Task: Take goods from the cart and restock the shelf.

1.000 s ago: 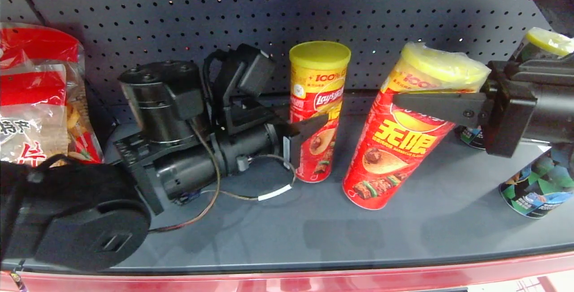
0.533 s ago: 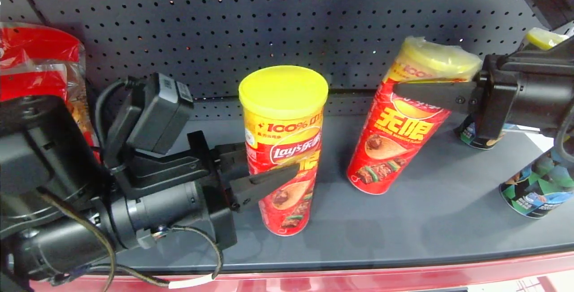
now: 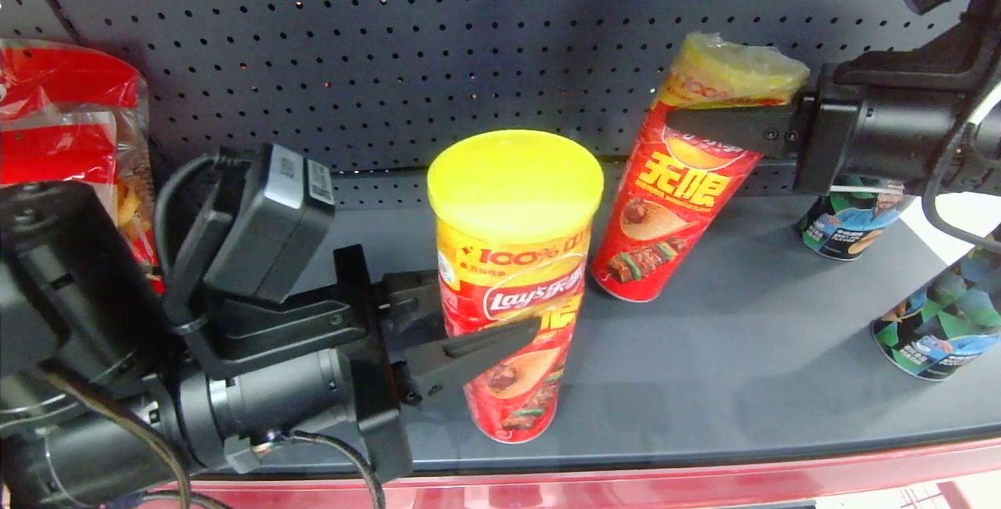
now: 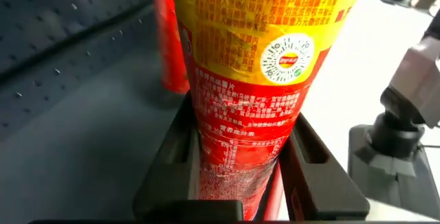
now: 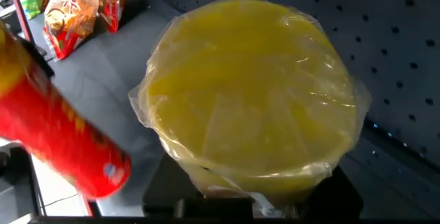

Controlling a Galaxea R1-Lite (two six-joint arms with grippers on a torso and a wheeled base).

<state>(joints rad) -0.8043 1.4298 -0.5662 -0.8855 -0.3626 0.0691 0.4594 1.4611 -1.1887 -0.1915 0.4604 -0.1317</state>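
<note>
In the head view my left gripper [image 3: 512, 321] is shut on an upright red chip can [image 3: 508, 259] with a yellow lid, near the shelf's front edge. The left wrist view has that can [image 4: 240, 80] clamped between both fingers [image 4: 172, 162]. My right gripper [image 3: 704, 122] is shut just under the plastic-wrapped yellow lid of a second red chip can [image 3: 672, 212]. This can leans, with its base on the grey shelf [image 3: 704, 384] close to the pegboard. From the right wrist view I look down on its wrapped lid [image 5: 247, 93].
Red snack bags [image 3: 62, 126] stand at the shelf's left end. Two green-and-black cans [image 3: 848, 220] [image 3: 938, 329] stand at the right. The pegboard wall [image 3: 469, 48] closes the back, and a red lip [image 3: 626, 482] runs along the front edge.
The left gripper has drawn its can from the back of the shelf forward to the front edge. The right gripper has carried its tilted can back toward the pegboard.
</note>
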